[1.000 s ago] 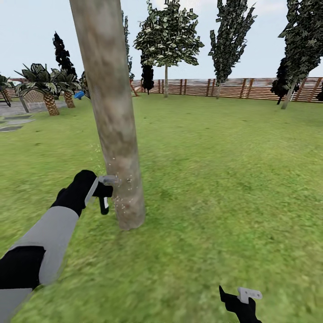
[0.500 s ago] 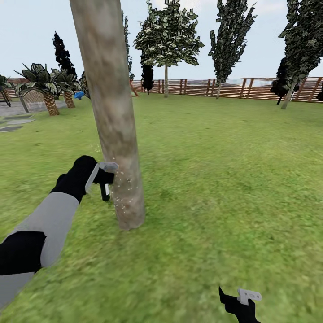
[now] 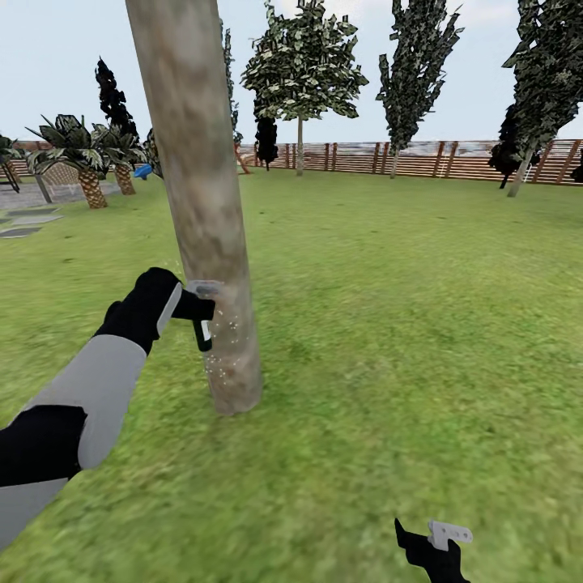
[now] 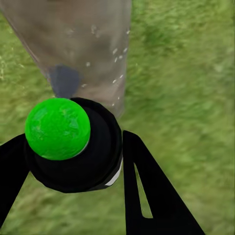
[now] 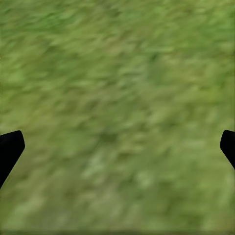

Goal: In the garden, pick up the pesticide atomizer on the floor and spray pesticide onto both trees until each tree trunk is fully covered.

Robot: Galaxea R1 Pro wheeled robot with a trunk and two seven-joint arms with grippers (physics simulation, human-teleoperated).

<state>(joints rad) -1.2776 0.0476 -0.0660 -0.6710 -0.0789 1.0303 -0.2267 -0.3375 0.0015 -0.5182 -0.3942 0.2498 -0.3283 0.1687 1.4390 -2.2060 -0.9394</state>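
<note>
A thick pale mottled tree trunk [image 3: 206,202] rises from the grass [image 3: 389,324] just ahead. My left gripper [image 3: 201,312] is shut on the pesticide atomizer [image 3: 205,332], a small black bottle with a white label, held right against the trunk's lower part. White specks of pesticide [image 3: 223,344] dot the trunk near the gripper. In the left wrist view the atomizer [image 4: 83,156] shows a green top between the black fingers [image 4: 147,191], facing the trunk [image 4: 83,44]. My right gripper [image 3: 433,538] hangs low over the grass, open, its fingertips [image 5: 10,147] far apart. A second tree [image 3: 301,73] stands by the fence.
A brown slat fence [image 3: 421,158] runs along the far edge of the lawn. Palm-like plants [image 3: 81,154] and grey stepping stones [image 3: 24,223] lie at the far left. Dark trees [image 3: 417,65] stand along the fence. Open grass stretches to the right of the trunk.
My left gripper has lifted a little and moved closer to the trunk, carrying the atomizer. The right gripper has stayed where it was.
</note>
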